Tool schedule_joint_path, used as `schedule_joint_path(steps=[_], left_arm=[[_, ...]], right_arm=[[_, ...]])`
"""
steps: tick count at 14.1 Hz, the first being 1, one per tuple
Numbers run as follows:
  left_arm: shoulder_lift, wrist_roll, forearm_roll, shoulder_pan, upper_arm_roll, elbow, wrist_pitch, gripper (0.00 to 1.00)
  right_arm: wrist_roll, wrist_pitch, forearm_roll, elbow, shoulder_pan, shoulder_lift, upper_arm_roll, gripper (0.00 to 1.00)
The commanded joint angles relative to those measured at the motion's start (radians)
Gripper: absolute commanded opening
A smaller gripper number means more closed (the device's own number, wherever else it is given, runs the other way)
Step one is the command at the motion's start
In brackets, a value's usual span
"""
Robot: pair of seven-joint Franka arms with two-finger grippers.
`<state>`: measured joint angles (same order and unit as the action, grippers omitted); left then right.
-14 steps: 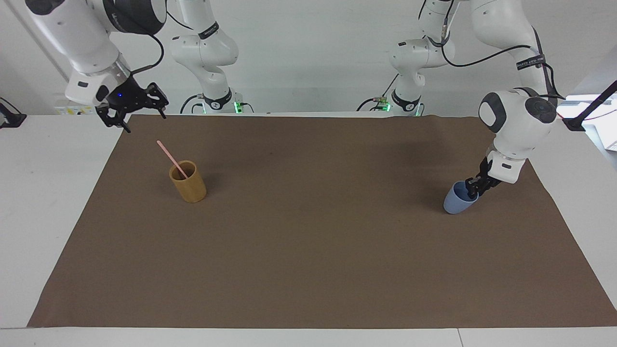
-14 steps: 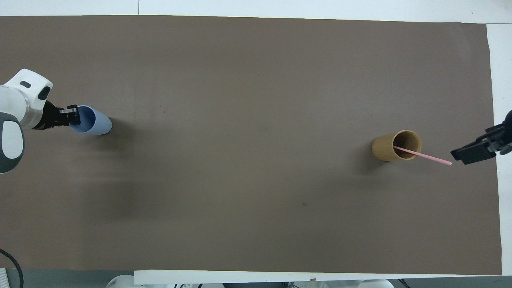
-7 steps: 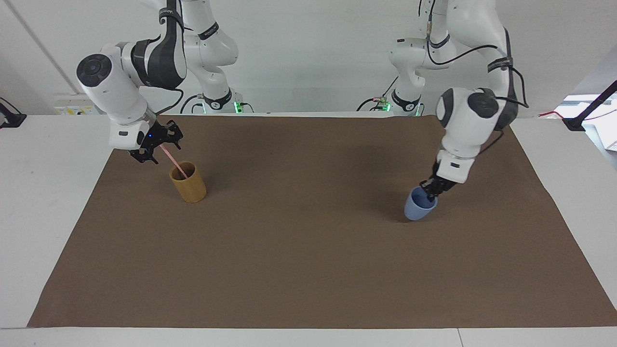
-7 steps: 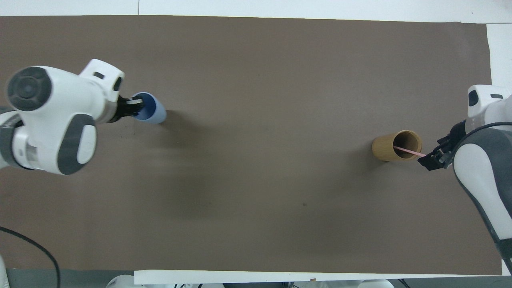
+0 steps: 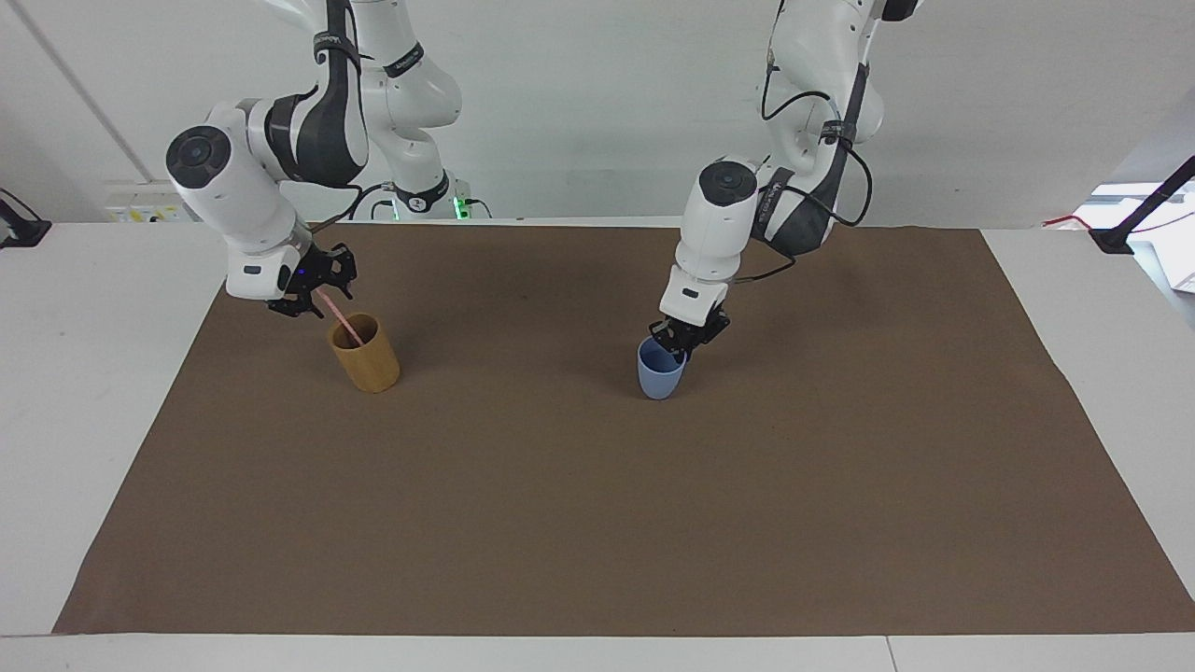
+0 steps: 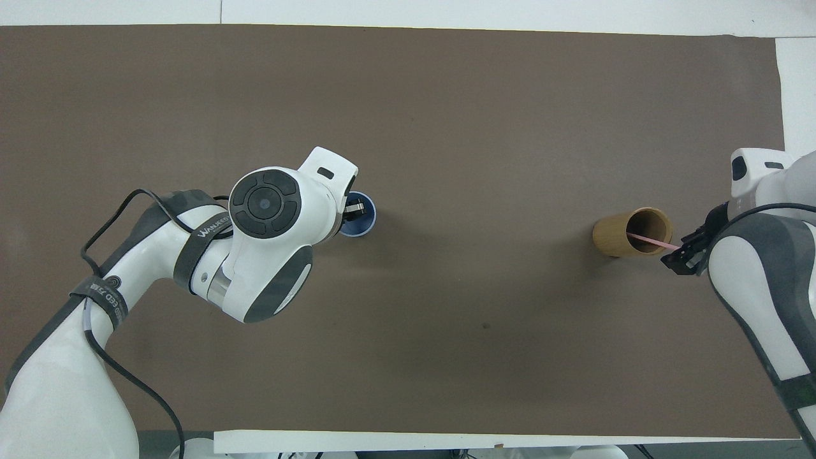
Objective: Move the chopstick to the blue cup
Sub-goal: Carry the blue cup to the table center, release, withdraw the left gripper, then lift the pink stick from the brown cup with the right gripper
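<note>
The blue cup (image 5: 660, 375) is upright near the middle of the brown mat, on it or just above it. My left gripper (image 5: 681, 342) is shut on its rim, one finger inside. In the overhead view my left gripper (image 6: 352, 210) and wrist hide part of the cup (image 6: 368, 220). The pale pink chopstick (image 5: 340, 320) leans in the tan cup (image 5: 366, 355) toward the right arm's end of the table. My right gripper (image 5: 314, 289) is at the chopstick's upper end. The overhead view shows the chopstick (image 6: 649, 240), the tan cup (image 6: 613, 237) and my right gripper (image 6: 678, 257).
The brown mat (image 5: 597, 523) covers most of the white table (image 5: 93, 373). Between the two cups and on the part of the mat farther from the robots only bare mat shows.
My left gripper has carried the blue cup from the left arm's end of the table to near the middle. My right gripper came down to the chopstick's upper end and has stayed there.
</note>
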<state>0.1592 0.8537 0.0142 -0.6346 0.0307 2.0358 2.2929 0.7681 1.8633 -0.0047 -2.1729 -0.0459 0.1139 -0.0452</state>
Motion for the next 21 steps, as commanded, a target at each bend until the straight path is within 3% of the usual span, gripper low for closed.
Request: schedule_joint_path(steps=[1, 3, 5, 6, 7, 9, 13, 16, 18, 21], left_arm=[[-0.004, 0.002, 0.003, -0.010, -0.023, -0.046, -0.021, 1.00], [-0.030, -0.011, 0.006, 0.012, -0.026, -0.162, -0.209, 1.00], [-0.030, -0.018, 0.012, 0.051, -0.034, -0.293, -0.417, 1.00], [-0.043, -0.057, 0.021, 0.108, -0.046, -0.336, -0.509, 1.00], [-0.078, -0.162, 0.026, 0.177, -0.049, -0.348, -0.567, 1.00], [-0.131, -0.392, 0.026, 0.365, -0.049, -0.350, -0.601, 1.00], [-0.153, -0.749, 0.026, 0.593, -0.051, -0.376, -0.642, 1.00], [-0.165, -0.762, 0.026, 0.619, -0.049, -0.367, -0.635, 1.00], [-0.170, -0.763, 0.026, 0.621, -0.049, -0.361, -0.638, 1.00], [-0.172, -0.763, 0.026, 0.616, -0.049, -0.361, -0.630, 1.00]], right_arm=[[0.020, 0.017, 0.015, -0.022, -0.011, 0.016, 0.004, 0.34], [0.022, 0.017, 0.014, -0.022, -0.009, 0.016, 0.004, 0.26], [0.025, 0.019, 0.014, -0.021, -0.005, 0.016, 0.004, 0.08], [0.027, 0.017, 0.012, -0.016, -0.005, 0.015, 0.004, 0.00], [0.028, 0.016, 0.011, -0.002, -0.005, 0.007, 0.002, 0.00], [0.031, -0.051, -0.001, 0.069, -0.002, -0.008, 0.004, 0.00], [0.034, -0.345, -0.029, 0.338, 0.004, -0.013, 0.008, 0.00], [0.034, -0.557, -0.026, 0.532, 0.004, -0.016, 0.025, 0.00], [0.008, -0.675, 0.033, 0.593, 0.004, -0.017, 0.068, 0.00], [-0.339, -0.637, 0.138, 0.602, 0.071, -0.026, 0.220, 0.00]])
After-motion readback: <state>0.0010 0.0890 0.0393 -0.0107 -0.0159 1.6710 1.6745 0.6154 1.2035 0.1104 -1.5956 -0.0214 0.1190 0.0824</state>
